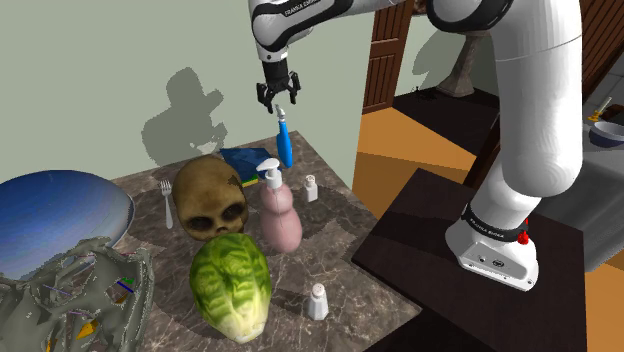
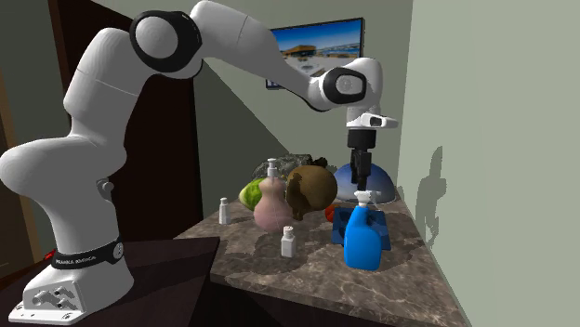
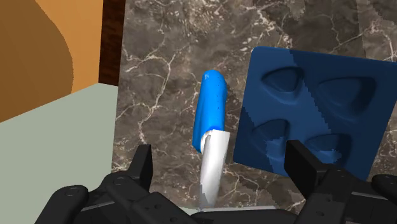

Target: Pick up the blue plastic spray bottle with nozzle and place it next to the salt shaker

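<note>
The blue spray bottle [image 1: 286,146] with a white nozzle [image 2: 364,197] stands upright near the far edge of the marble table [image 1: 340,235]. My gripper [image 1: 279,100] hangs open just above it, touching nothing. In the wrist view the bottle [image 3: 211,108] lies between the spread fingers [image 3: 141,167], its nozzle nearest the hand. One small white shaker [image 1: 312,188] stands close by the bottle. A second one [image 1: 317,300] stands near the table's front edge.
A dark blue moulded tray [image 3: 305,108] lies right beside the bottle. A pink pump bottle [image 1: 278,215], a skull [image 1: 210,197], a cabbage [image 1: 232,285], a fork [image 1: 167,200] and a big blue bowl [image 1: 60,215] crowd the table.
</note>
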